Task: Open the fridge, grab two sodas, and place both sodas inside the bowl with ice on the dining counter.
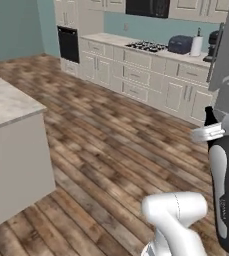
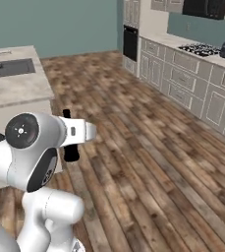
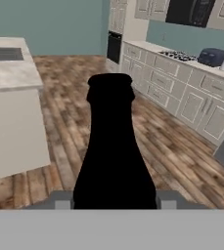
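The dining bench (image 1: 8,107) stands at the left, its grey sink (image 2: 11,67) set into the stone top; what lies in the sink cannot be told. The end effector (image 3: 114,202) is clamped on a dark soda bottle (image 3: 112,151), neck pointing away from the hand, carried over the wooden floor (image 1: 111,150) between the bench and the wall cabinets (image 1: 151,80). The left base view and the hand view show the grey fridge (image 1: 228,60) at the right edge.
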